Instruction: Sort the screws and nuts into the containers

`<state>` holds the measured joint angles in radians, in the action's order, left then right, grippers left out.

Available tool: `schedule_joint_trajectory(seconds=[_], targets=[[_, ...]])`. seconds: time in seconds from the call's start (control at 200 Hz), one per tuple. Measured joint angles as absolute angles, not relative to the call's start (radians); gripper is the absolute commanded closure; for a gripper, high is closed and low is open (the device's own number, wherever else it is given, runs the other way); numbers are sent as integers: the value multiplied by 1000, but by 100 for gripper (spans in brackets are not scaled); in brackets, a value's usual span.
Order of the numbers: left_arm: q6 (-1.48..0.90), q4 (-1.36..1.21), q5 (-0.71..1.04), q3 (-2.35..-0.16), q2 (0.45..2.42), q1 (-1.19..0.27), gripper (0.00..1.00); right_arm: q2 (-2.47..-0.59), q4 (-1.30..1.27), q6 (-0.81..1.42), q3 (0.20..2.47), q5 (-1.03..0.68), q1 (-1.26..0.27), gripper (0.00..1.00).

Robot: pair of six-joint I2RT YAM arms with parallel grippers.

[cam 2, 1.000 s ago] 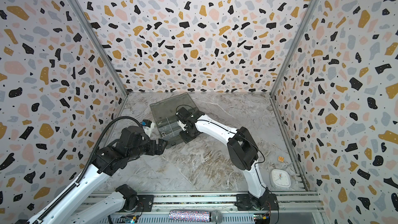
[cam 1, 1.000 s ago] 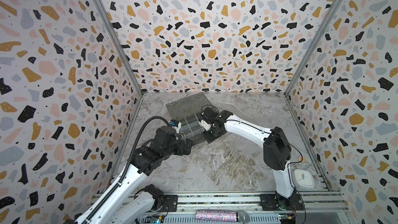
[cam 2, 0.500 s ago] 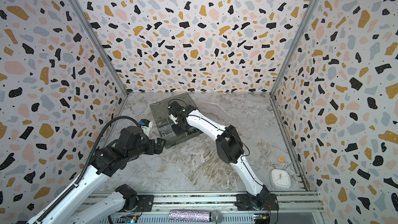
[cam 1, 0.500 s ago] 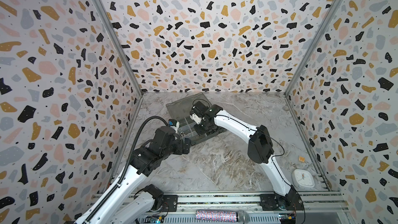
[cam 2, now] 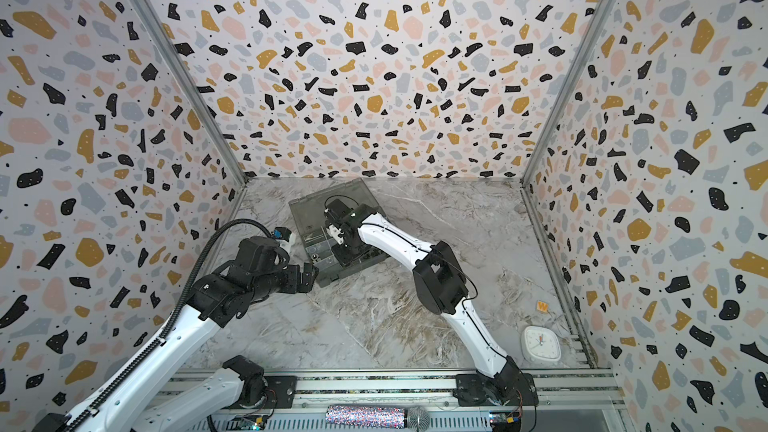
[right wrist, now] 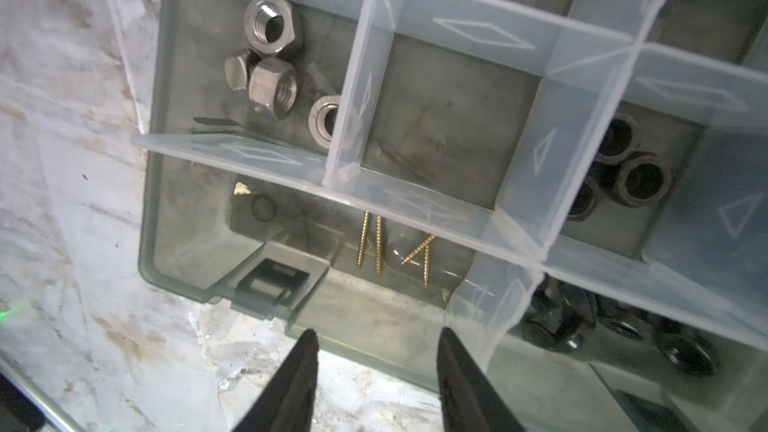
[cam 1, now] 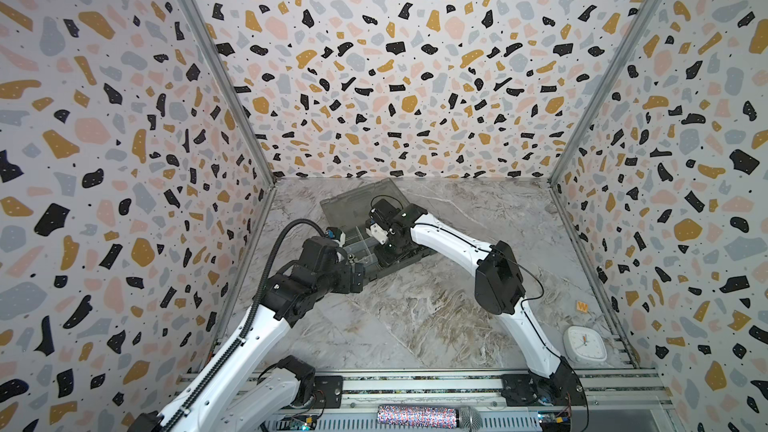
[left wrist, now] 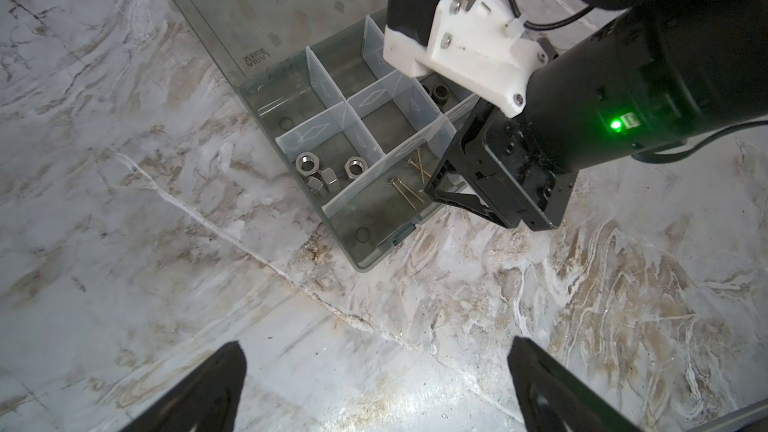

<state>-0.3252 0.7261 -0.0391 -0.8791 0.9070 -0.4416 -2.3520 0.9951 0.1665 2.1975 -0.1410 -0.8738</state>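
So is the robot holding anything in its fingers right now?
No, nothing. The left fingers and the right fingers are both spread apart with only empty space between them.

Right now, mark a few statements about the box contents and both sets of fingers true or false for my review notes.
1. The lid of the organizer box lies open. True.
2. The silver nuts and brass screws share one compartment. False: a pale divider separates them.
3. The right fingers grip a screw. False: they stand apart with nothing between them.
4. The left fingers stand wide apart above the table, holding nothing. True.
5. The black nuts sit in a different compartment from the silver nuts. True.
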Motion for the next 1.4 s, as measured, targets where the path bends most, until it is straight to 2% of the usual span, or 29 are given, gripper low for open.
schedule_joint_trajectory(seconds=[0.13,0.285,0.35,0.436,0.536,0.696,0.901,1.402], targets=[[-319,723,-67,-896,928,-432,0,-2300,960,163,2166,-137,-865,31],[-327,662,-117,-902,928,-413,0,-2068,881,171,2024,-125,-820,32],[-333,629,-128,-902,928,-405,0,-1939,836,176,1940,-108,-780,36],[-348,587,-142,-902,938,-399,0,-1797,785,180,1814,-76,-726,48],[-370,541,-144,-890,965,-395,0,-1719,731,187,1675,-48,-661,59],[-419,493,-152,-844,1004,-394,0,-1802,651,189,1550,-36,-593,68],[-474,463,-197,-836,1049,-393,0,-1952,572,176,1508,-62,-530,69],[-493,425,-224,-837,1089,-322,0,-2060,492,193,1569,-149,-508,69]])
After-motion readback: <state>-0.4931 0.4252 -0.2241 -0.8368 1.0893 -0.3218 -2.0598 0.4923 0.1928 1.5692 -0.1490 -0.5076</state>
